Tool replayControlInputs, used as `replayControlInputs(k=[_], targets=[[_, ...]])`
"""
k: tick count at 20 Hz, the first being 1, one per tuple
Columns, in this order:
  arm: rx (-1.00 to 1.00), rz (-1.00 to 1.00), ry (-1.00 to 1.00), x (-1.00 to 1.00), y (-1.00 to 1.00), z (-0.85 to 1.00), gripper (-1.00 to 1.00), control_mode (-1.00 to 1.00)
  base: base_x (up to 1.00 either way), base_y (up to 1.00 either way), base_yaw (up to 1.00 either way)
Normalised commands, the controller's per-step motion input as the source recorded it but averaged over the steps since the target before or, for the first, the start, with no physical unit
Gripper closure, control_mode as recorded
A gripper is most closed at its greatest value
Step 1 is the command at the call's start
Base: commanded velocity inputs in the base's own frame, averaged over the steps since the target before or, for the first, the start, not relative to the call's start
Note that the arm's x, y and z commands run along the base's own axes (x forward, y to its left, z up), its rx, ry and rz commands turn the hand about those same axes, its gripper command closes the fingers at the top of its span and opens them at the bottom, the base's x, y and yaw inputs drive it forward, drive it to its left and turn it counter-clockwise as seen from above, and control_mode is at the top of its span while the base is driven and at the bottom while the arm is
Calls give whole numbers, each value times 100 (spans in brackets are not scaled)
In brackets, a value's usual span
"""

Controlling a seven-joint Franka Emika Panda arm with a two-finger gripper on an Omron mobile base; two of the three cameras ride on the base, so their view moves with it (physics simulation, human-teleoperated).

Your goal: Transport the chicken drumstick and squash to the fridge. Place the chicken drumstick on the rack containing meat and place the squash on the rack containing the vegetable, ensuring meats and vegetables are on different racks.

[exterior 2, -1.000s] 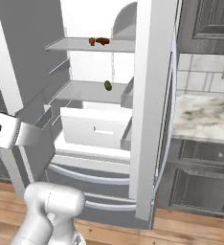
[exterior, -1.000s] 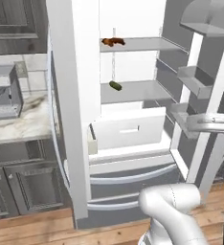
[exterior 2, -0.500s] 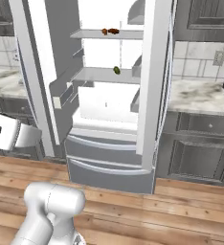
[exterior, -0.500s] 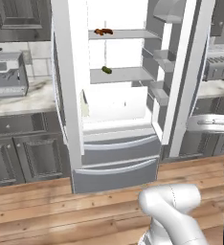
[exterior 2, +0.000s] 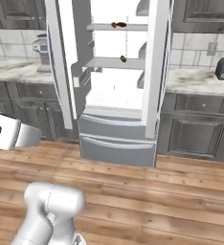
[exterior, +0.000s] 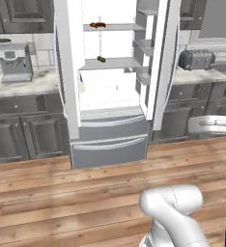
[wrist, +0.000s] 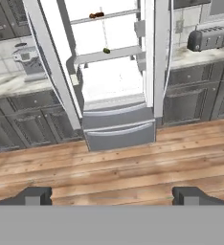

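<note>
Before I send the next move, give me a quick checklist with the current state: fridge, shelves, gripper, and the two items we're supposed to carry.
1. Fridge doors open, shelves reachable: ok.
2. Meat lies on the upper shelf, marking the meat rack: ok.
3. Vegetable lies on the lower shelf, a different rack from the meat: ok.
4. Gripper open with nothing between its fingertips, ready to grasp: ok.
5. Chicken drumstick and squash located: cannot tell.
6. Base close enough to the fridge to place items: not ok, a stretch of wooden floor lies between.
</note>
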Motion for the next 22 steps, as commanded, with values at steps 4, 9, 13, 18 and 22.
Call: replayControlInputs(k=[4, 9, 13, 18, 22], targets=[[0, 0, 0, 0, 0, 0, -100, 100, -100, 37, -23], [0, 0, 0, 0, 0, 0, -100, 100, -44, 30, -93], [0, 0, 0, 0, 0, 0, -100, 100, -96, 48, -56], [0, 0, 0, 0, 0, 0, -100, 100, -100, 1, -36], [0, 0, 0, 0, 0, 0, -100, 100, -100, -14, -41]])
